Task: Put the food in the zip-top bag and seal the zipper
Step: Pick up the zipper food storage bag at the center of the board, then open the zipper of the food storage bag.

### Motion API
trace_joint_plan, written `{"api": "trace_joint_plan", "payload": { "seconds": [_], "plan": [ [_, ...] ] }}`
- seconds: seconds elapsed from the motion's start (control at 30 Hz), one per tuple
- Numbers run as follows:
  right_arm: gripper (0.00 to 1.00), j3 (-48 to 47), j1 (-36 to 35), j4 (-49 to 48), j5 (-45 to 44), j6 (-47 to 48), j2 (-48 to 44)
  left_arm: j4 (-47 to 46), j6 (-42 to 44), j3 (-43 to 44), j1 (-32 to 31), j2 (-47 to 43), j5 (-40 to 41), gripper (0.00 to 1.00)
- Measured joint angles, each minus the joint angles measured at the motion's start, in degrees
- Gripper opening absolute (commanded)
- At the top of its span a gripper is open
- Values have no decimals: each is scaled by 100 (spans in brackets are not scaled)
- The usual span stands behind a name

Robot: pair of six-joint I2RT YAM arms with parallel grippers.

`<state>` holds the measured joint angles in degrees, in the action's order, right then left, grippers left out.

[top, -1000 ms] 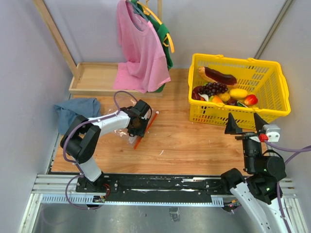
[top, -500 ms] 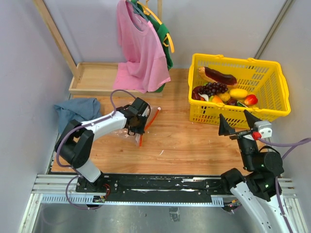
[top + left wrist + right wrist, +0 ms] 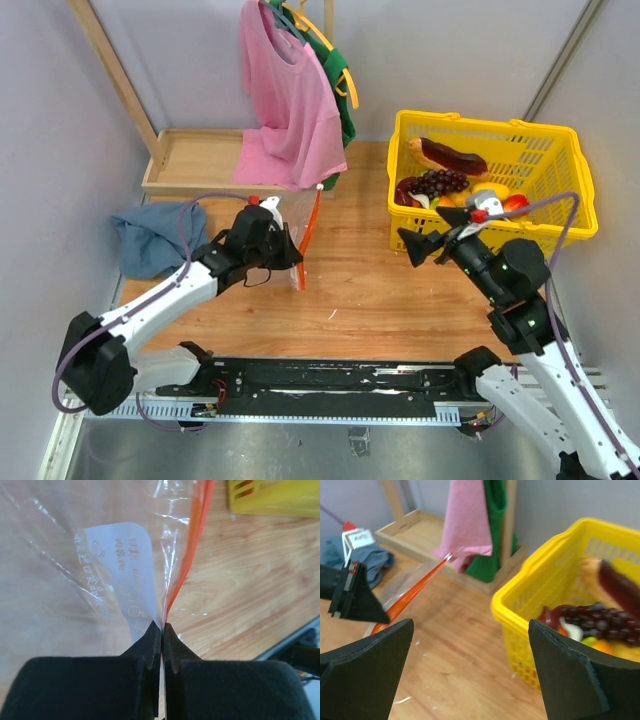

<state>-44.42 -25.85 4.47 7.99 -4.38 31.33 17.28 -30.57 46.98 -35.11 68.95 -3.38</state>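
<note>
The clear zip-top bag (image 3: 288,222) is held up on edge over the wooden table, left of centre. Its white label (image 3: 125,565) and orange zipper (image 3: 196,535) fill the left wrist view. The zipper (image 3: 310,235) runs from a white tip at the back down to the front. My left gripper (image 3: 290,260) is shut on the bag's edge beside the zipper, its jaws (image 3: 162,628) pressed flat on the film. The food (image 3: 445,182) (grapes, a long brown piece, fruit) lies in the yellow basket (image 3: 490,235). My right gripper (image 3: 425,245) hangs open and holds nothing, between bag and basket.
A pink shirt (image 3: 285,100) and a green garment (image 3: 342,90) hang on a wooden rack at the back, over a wooden tray (image 3: 195,160). A blue cloth (image 3: 155,235) lies at the left edge. The basket's near corner (image 3: 520,610) stands close to my right fingers.
My left gripper shut on the bag's edge and raised it from flat to upright. The right arm swung left and forward, from the table's right edge toward the middle.
</note>
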Motion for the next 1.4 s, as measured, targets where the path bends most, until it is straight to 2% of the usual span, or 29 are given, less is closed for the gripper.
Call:
{"api": "trace_joint_plan", "payload": {
  "seconds": [0.1, 0.2, 0.47, 0.77, 1.07, 1.4],
  "plan": [
    [100, 15, -13, -192, 527, -339, 431, -398, -284, -291, 0, -411, -197, 0],
    [97, 28, -33, -435, 927, -623, 809, -723, -505, -507, 0, -713, -409, 0],
    [83, 37, -435, -1294, 1631, -1320, 1958, -1742, -984, -1003, 0, -1233, -966, 0],
    [71, 227, -1239, -2081, 1534, -1937, 2802, -2549, -1320, -1502, -109, -1338, -1497, 0],
    [52, 304, -1541, -2251, 953, -2188, 3088, -3005, -1388, -1593, -337, -1464, -1637, 0],
    [48, 382, -1687, -2428, 791, -2380, 3252, -3189, -1381, -1598, -463, -1493, -1668, 0]
  ]
}}
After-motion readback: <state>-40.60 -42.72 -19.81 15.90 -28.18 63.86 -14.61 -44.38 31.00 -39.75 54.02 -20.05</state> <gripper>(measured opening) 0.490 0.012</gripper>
